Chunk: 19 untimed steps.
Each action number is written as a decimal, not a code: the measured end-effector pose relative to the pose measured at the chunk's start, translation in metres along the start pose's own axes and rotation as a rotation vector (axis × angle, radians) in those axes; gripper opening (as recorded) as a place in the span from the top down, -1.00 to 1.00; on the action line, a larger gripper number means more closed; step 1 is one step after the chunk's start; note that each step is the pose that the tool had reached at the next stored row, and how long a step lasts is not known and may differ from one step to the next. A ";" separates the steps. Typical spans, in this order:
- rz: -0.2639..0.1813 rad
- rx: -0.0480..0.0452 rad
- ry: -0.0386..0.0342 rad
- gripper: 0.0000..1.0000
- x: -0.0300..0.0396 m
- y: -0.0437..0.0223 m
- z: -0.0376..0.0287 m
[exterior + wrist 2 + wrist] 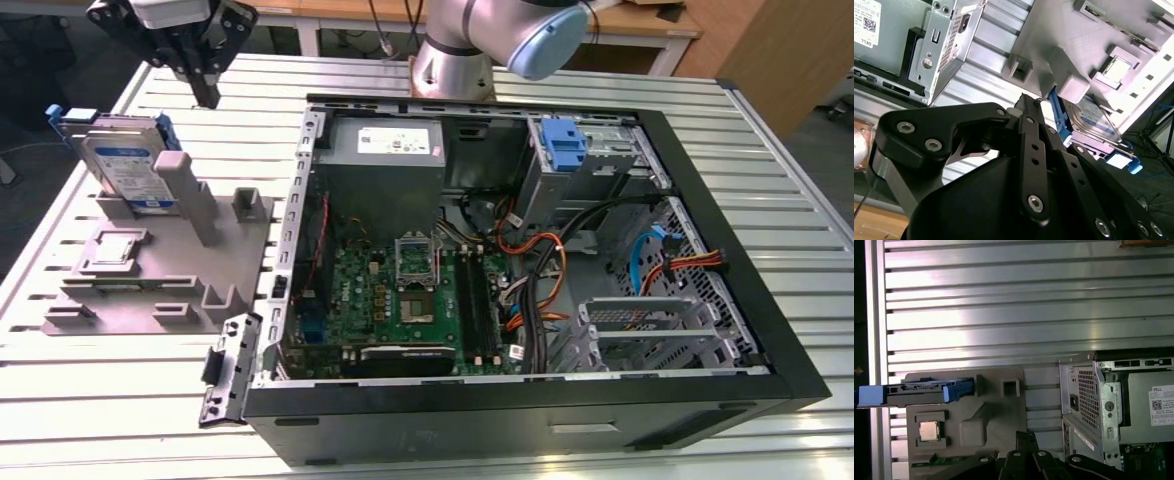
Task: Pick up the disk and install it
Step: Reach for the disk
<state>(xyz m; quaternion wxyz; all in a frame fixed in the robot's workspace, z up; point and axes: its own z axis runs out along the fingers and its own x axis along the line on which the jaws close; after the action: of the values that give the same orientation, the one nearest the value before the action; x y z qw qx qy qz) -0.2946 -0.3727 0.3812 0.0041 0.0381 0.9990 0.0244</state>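
The disk (127,160) stands on edge in a grey holder (160,270) on the table, at the exterior view's left. It is silver with a white and blue label and blue side rails. My gripper (204,97) hangs above the table beyond the disk, apart from it, fingers shut and holding nothing. In the first wrist view the disk (919,390) appears edge-on, off to the side of my gripper (1026,436). The second wrist view puts the disk (1089,117) just past my gripper (1029,100).
An open computer case (534,400) lies at the exterior view's right, holding a motherboard (400,300), a grey power-supply box (387,150), loose cables (547,260) and a drive cage with a blue latch (563,145). A small chip (930,430) sits on the holder. The arm's base (454,60) stands behind the case.
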 end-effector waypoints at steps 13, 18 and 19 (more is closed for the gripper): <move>0.000 0.0001 0.0011 0.80 0.0309 0.0029 0.0015; 0.000 0.0002 0.0020 0.80 0.0481 0.0054 0.0025; 0.000 0.0002 0.0027 0.80 0.0518 0.0059 0.0028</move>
<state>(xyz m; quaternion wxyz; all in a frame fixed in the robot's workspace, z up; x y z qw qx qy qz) -0.3458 -0.3627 0.3784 0.0028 0.0381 0.9990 0.0244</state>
